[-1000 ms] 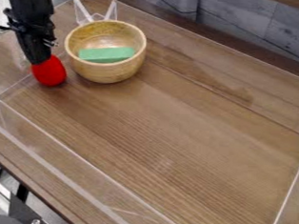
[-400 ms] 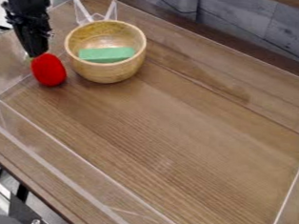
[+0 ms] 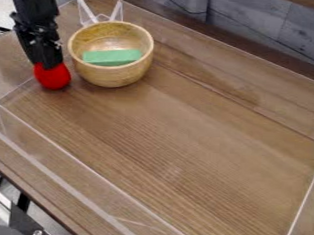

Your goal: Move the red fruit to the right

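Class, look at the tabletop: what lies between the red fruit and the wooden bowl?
Nothing. In the camera view, only a narrow strip of bare wooden table separates the red fruit from the wooden bowl on its right.

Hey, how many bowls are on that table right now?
1. The wooden bowl sits at the table's far left, a flat green item inside it and the red fruit just to its left, under the gripper. Nothing suggests another is hidden.
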`<state>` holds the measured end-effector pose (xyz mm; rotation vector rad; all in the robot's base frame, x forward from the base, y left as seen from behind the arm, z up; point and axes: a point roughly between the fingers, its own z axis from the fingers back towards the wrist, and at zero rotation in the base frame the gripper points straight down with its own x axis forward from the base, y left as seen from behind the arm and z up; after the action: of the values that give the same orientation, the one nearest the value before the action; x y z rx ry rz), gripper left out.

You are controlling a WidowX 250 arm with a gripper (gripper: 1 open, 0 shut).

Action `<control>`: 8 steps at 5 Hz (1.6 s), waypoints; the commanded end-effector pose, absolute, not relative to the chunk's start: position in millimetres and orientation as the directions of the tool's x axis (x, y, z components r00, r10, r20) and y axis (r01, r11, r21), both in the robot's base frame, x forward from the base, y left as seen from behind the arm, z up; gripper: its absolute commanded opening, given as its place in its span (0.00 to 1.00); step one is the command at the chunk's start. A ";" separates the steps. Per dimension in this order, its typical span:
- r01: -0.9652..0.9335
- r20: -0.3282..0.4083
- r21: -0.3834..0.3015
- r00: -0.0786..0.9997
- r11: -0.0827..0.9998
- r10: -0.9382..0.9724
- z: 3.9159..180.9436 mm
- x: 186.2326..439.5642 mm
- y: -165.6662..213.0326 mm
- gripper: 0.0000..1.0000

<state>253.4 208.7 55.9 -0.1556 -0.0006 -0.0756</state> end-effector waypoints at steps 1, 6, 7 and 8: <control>0.072 0.055 -0.130 0.996 0.989 -0.066 71.9 258.9 214.1 1.00; 0.238 0.136 -0.165 0.967 0.957 -0.217 101.3 260.6 195.8 1.00; 0.228 0.117 -0.167 0.971 0.959 -0.210 87.3 262.0 193.2 1.00; 0.198 0.100 -0.168 0.978 0.966 -0.183 72.9 271.2 193.8 1.00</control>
<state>265.2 188.1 58.0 -0.2229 -0.0479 -0.1833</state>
